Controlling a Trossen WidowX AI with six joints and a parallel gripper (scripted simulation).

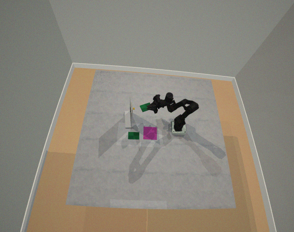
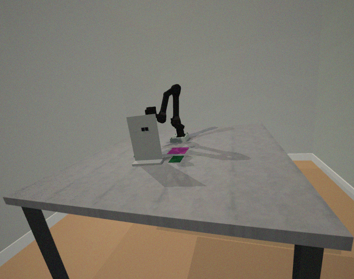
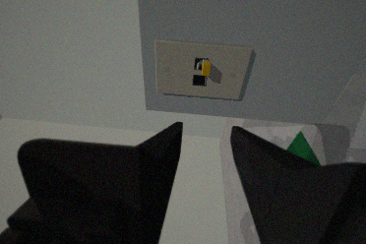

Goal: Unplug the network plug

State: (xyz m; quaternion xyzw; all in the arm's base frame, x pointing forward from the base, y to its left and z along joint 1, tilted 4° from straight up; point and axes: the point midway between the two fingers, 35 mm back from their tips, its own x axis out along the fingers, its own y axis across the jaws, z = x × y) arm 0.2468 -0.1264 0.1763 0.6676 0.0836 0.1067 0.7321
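gripper (image 3: 206,138) half-spread, pinching nothing | plug (image 3: 206,68) in panel (image 3: 275,32) socket, straight ahead, well apart | long axis toward jaws

plug (image 3: 207,68) tab too small to tell — fingers cut off below

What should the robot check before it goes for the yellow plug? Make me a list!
1. Plug sits in its socket on the panel: ok.
2. Gripper holds nothing, and its fingers have a gap: ok.
3. Plug lines up with that gap in the wrist view: ok.
4. Fingers reach the plug: not ok, they are short of the panel.
5. Tab pressed down: cannot tell, too small.
6. Drop-off spot known: cannot tell; the table shows a magenta square and green squares.
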